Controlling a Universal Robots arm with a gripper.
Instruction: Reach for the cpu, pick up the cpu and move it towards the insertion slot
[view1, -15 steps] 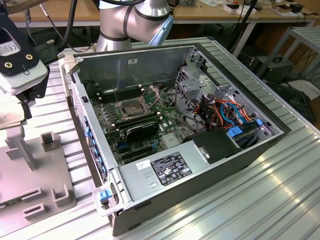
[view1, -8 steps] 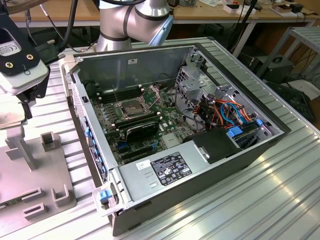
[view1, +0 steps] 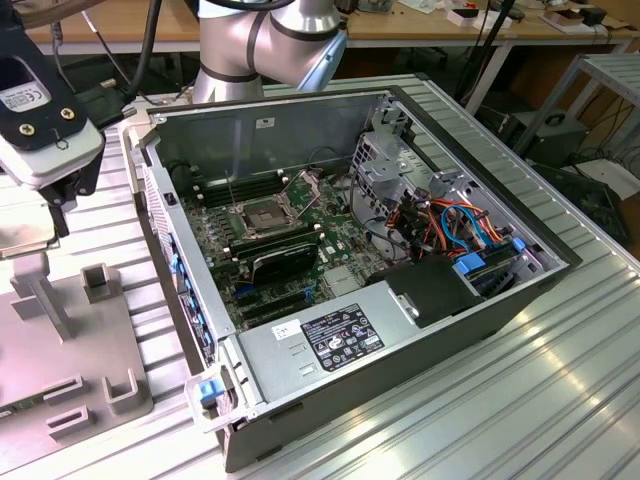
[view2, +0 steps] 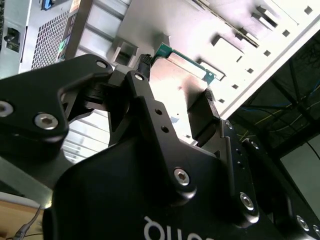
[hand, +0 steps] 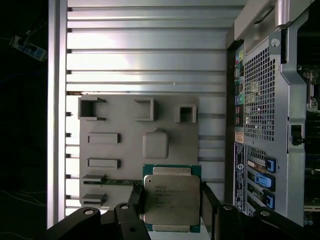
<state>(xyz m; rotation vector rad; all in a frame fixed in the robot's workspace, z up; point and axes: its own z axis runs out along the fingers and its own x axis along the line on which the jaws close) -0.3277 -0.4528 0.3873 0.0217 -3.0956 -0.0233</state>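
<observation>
The insertion slot (view1: 262, 217) is lying open-topped inside the PC case (view1: 420, 330), w/ its hinged plate standing raised just behind it. A black ribbed shroud (view1: 283, 256) is sitting just beside the slot toward the power supply (view1: 325, 345). The drive cage (view1: 385, 170) and cable bundle (view1: 460, 225) are crowding the exterior view's right of the slot. The case wall (view1: 165, 235) is standing between slot and grey fixture plate (view1: 70, 350), where the gripper (hand: 172, 202) is working.

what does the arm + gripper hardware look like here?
Arm: silver-grey tubular links with a rounded joint. The gripper is matte black, with angular linkage plates, silver screw heads and white lettering on its body. Its fingers are slim and black.
</observation>
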